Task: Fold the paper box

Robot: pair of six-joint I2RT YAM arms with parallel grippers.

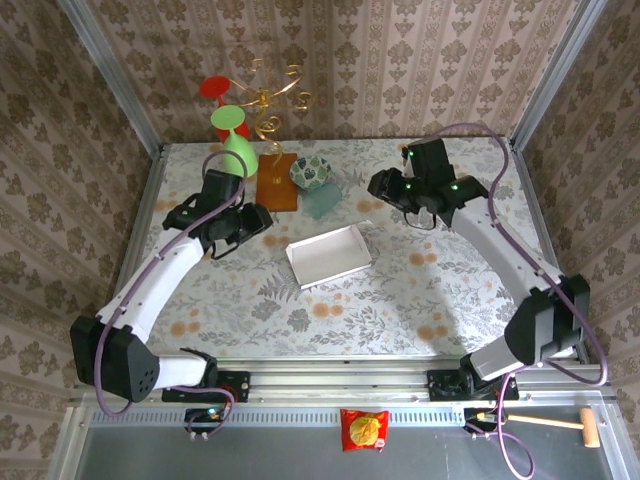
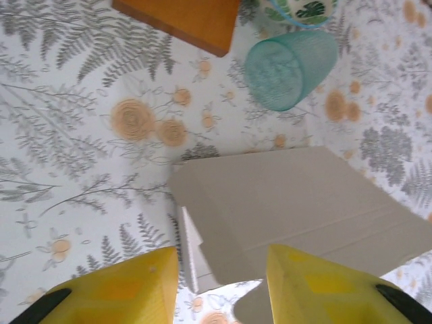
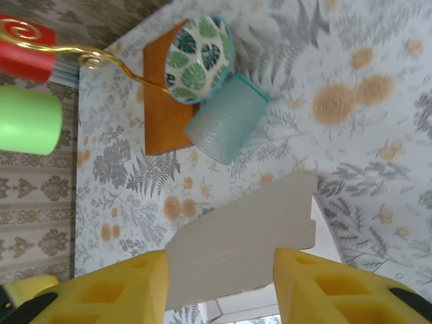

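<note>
You have the flower-printed table (image 1: 420,300) in front of you, and the paper box (image 1: 330,256) lies near its middle, turned at a slight slant to the table edges. It sits between your two tools. The left gripper (image 1: 255,222) is just off the box's left end and the right gripper (image 1: 383,188) is off its far right corner, and in the top view neither one touches it.

In the left wrist view, the left gripper (image 2: 221,260) has its yellow fingers (image 2: 121,290) spread, with nothing pinched. The box (image 2: 297,202) shows through the gap and beyond the fingertips. In the right wrist view, the right gripper (image 3: 219,260) is spread the same way and also holds nothing. The box (image 3: 243,243) lies across the gap past its fingertips.

From above the box looks white and rectangular, with a thin raised rim along its edges. Up close it is pale grey thin card. The left wrist view shows a broad flat panel with faint crease lines and a narrow white flap along its near left edge. The right wrist view shows a long grey panel with a stepped notch at one corner and whiter card beneath it.

Behind the box, the brown wooden board (image 1: 277,182) lies flat. The teal cup (image 1: 322,202) lies on its side beside the board, and the leaf-patterned bowl (image 1: 310,172) is just behind the cup.
</note>
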